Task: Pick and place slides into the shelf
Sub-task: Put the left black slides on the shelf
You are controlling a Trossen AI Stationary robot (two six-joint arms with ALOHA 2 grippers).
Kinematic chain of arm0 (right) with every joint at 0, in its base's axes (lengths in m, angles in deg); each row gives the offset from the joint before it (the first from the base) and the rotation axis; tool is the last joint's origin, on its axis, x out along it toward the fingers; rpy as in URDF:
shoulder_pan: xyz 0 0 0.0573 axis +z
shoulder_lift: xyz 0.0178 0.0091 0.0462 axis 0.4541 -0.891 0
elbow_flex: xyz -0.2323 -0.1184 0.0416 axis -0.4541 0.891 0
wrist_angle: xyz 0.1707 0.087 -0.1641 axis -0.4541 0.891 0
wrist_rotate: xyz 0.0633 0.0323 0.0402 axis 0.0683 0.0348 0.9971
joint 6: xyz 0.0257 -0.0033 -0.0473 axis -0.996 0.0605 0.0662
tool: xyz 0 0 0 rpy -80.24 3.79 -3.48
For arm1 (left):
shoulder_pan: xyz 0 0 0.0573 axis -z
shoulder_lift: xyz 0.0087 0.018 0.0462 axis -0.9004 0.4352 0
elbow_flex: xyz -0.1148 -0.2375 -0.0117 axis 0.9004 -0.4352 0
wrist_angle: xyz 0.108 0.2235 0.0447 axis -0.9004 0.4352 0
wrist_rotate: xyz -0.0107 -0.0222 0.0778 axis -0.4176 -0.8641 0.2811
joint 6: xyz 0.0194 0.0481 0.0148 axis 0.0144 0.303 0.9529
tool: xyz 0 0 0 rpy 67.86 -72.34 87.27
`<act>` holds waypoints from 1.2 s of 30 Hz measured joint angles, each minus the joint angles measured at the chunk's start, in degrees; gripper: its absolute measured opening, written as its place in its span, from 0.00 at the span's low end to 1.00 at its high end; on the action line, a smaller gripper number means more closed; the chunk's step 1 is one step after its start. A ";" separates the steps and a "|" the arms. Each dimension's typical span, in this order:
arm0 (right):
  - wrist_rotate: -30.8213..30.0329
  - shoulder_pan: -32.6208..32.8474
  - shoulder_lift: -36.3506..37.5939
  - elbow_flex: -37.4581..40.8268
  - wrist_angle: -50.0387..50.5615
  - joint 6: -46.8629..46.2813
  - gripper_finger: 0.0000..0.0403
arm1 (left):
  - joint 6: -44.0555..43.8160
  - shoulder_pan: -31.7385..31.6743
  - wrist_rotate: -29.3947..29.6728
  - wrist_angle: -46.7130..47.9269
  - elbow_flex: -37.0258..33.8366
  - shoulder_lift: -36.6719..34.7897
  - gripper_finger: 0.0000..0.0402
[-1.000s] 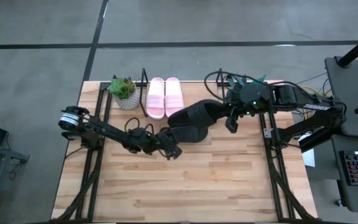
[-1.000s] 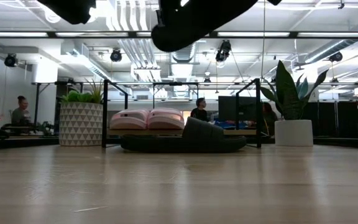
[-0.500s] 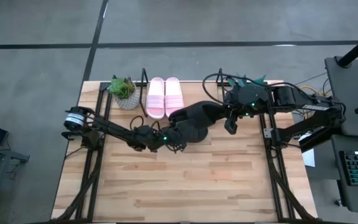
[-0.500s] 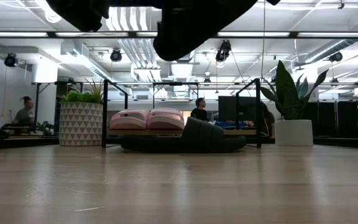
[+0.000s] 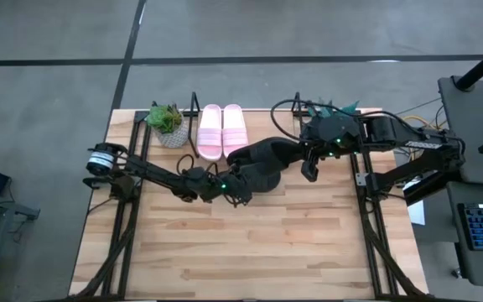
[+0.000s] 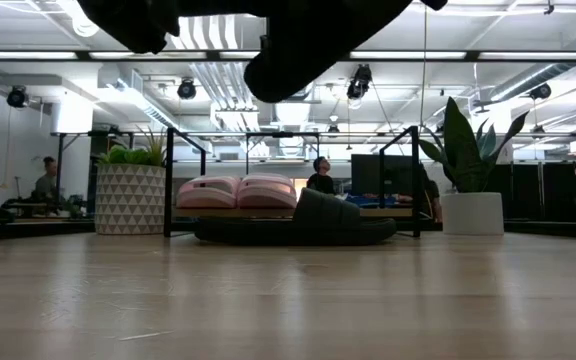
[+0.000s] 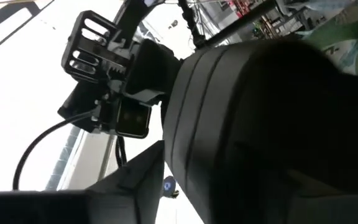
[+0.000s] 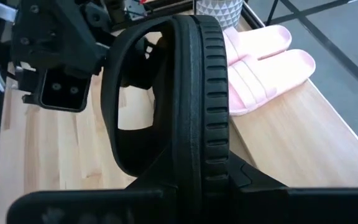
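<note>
So the two pink slides [image 5: 222, 131] are already parked on the shelf [image 5: 194, 126] at the tabletop's far edge. One black slide [image 8: 191, 99] is up in the air, clamped by the right gripper [image 5: 310, 165]. The other black slide [image 6: 298, 222] lies on the tabletop just before the shelf. The left gripper [image 5: 235, 195] is right there, grip hard to tell. Roughly halfway.
</note>
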 joint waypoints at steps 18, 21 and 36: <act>-0.36 0.00 -0.82 -0.97 -1.22 3.57 0.29 | -18.43 -0.73 2.79 -0.28 3.34 0.61 0.01; -3.39 0.02 0.53 -2.70 -0.25 5.08 0.30 | -21.17 -0.75 6.27 -0.39 3.33 0.45 0.00; -16.70 0.04 6.21 -5.03 -0.26 5.07 0.28 | -59.43 -7.94 18.99 8.66 10.55 0.00 0.00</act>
